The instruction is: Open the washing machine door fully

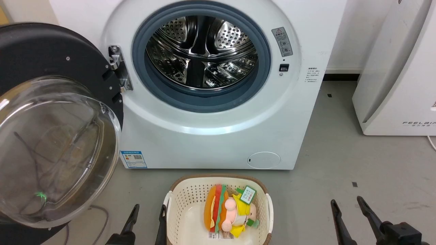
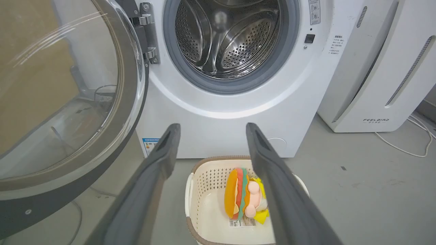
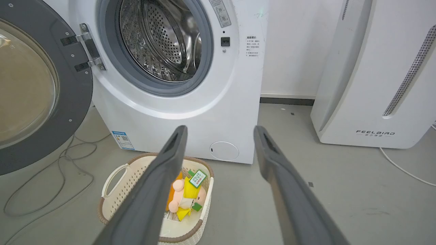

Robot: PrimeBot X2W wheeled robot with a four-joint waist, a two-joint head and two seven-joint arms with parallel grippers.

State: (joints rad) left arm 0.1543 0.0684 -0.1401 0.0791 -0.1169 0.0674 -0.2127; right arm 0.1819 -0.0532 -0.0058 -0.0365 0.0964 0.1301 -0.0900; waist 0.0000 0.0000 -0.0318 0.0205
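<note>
the washing machine door [image 1: 54, 129] hangs swung wide at nine o'clock of the washing machine [image 1: 211, 136], hinged beside the drum mouth, glass bowl facing out; it looks open or nearly so; any last nudge should land on the black rim far from the hinge and follow its arc, sparing the glass and the basket [image 1: 177, 190] at six o'clock; the left gripper [image 1: 150, 207] at seven o'clock and the right gripper [image 1: 346, 200] at five o'clock rest low, fingers spread wide, pointing at the machine, holding nothing

White washing machine [image 1: 218, 136] w/ grey gasket [image 1: 201, 101], perforated steel drum [image 1: 235, 35]. Black washing machine door [image 1: 41, 51], clear glass centre. Cream holey basket [image 1: 182, 195], brown rim; toy [image 1: 218, 211] orange, green, yellow, pink.
</note>
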